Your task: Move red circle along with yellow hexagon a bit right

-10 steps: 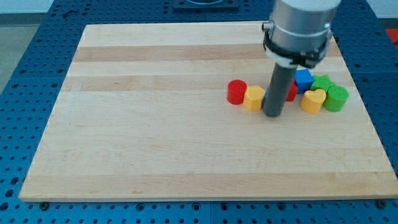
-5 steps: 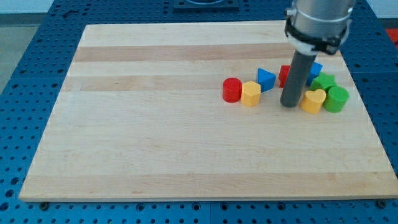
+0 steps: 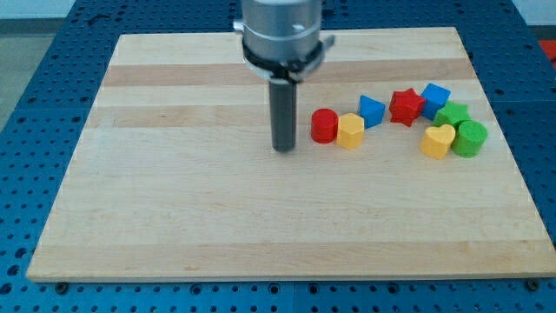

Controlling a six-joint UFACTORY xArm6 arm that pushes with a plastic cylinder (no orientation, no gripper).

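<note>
The red circle [image 3: 324, 126] lies right of the board's middle, touching the yellow hexagon [image 3: 351, 132] on its right. My tip [image 3: 284, 149] rests on the board just left of the red circle, a short gap apart from it. A blue triangle [image 3: 371, 110] sits just up and right of the yellow hexagon.
Further right lie a red star [image 3: 406, 106], a blue block [image 3: 433, 97], a green star-like block [image 3: 451, 115], a yellow heart [image 3: 437, 140] and a green cylinder [image 3: 470, 137]. The wooden board [image 3: 217, 217] lies on a blue perforated table.
My tip has swung from the right, among the right-hand blocks, across to the left of the red circle. The red circle and yellow hexagon shifted slightly left early on.
</note>
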